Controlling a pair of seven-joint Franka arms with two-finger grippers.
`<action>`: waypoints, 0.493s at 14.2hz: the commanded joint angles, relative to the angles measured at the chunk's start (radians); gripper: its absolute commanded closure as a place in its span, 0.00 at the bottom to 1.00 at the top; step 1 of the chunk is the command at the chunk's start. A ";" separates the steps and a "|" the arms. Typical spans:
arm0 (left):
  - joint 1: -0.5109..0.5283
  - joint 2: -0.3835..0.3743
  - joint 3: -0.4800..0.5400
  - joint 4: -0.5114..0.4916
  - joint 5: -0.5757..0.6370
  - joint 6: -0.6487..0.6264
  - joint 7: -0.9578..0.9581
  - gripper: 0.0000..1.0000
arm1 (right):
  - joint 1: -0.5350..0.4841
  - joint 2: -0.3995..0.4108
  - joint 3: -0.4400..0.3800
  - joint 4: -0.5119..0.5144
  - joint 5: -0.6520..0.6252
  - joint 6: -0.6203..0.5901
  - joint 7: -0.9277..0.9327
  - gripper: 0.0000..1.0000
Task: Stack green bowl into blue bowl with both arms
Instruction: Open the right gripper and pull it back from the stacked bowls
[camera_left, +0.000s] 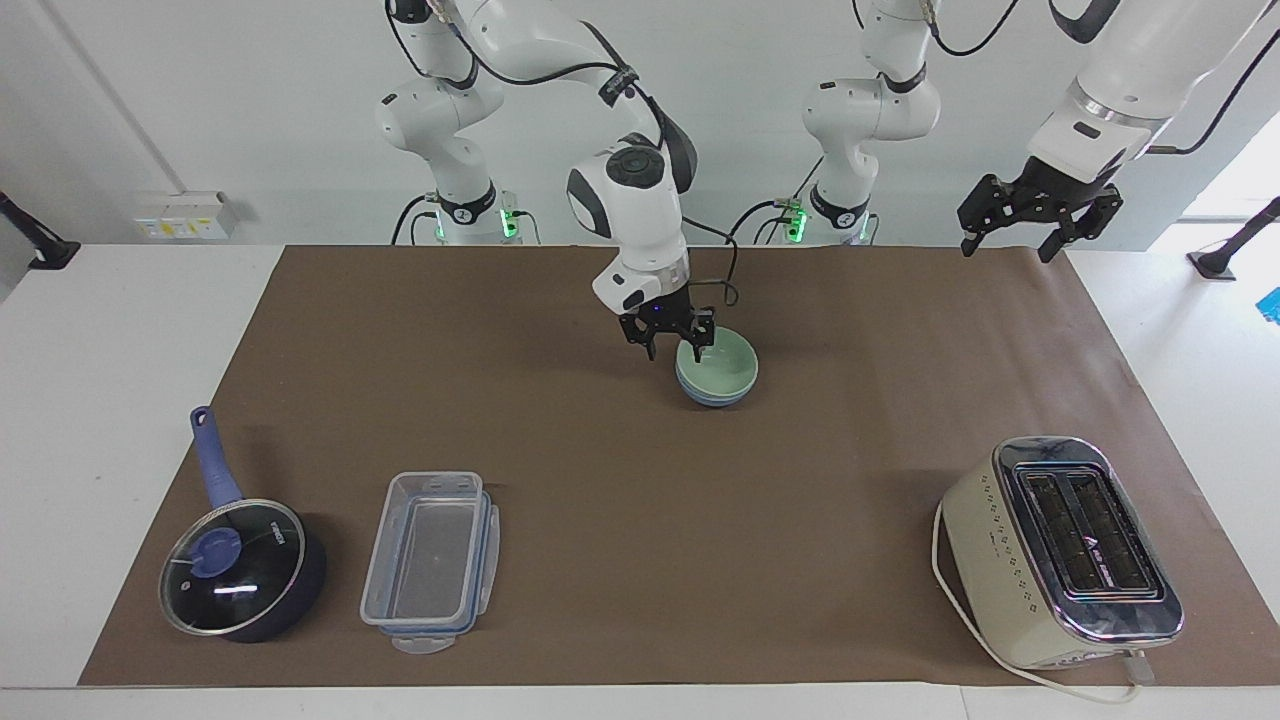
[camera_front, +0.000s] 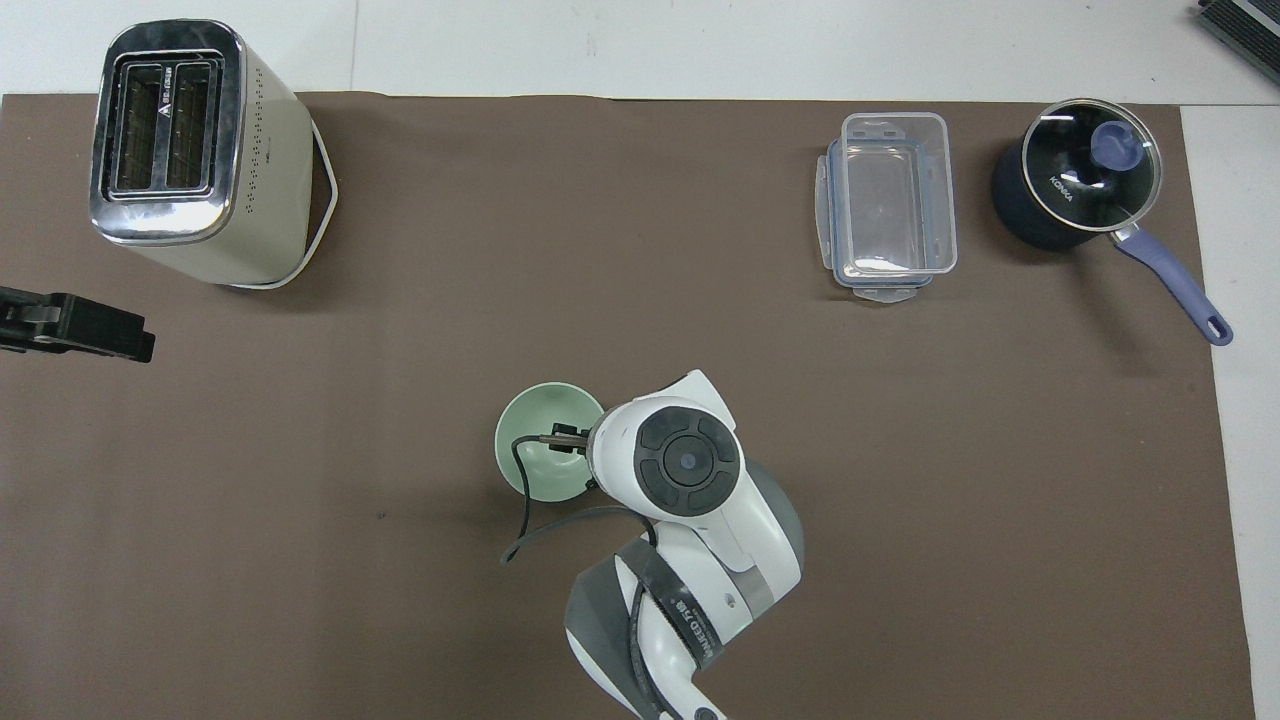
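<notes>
The green bowl (camera_left: 720, 358) sits nested in the blue bowl (camera_left: 716, 396), near the middle of the brown mat. Only the blue bowl's lower edge shows under it. My right gripper (camera_left: 673, 348) is open at the bowls' rim on the side nearer the robots, one finger over the green bowl's inside and one outside it. In the overhead view the green bowl (camera_front: 535, 450) shows beside the right arm's wrist, which hides the gripper and the blue bowl. My left gripper (camera_left: 1010, 235) is open and empty, raised over the mat's edge at the left arm's end of the table, and waits.
A cream toaster (camera_left: 1060, 550) stands farther from the robots at the left arm's end. A clear plastic container (camera_left: 430, 560) and a dark blue lidded saucepan (camera_left: 240, 570) stand farther out at the right arm's end.
</notes>
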 joint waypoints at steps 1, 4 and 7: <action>0.015 -0.023 -0.011 -0.022 0.015 -0.009 0.003 0.00 | -0.094 -0.084 0.008 0.032 -0.070 -0.117 -0.073 0.00; 0.015 -0.023 -0.011 -0.022 0.015 -0.009 0.005 0.00 | -0.169 -0.106 0.006 0.099 -0.105 -0.236 -0.197 0.00; 0.015 -0.023 -0.011 -0.022 0.015 -0.009 0.005 0.00 | -0.253 -0.162 0.006 0.105 -0.105 -0.315 -0.299 0.00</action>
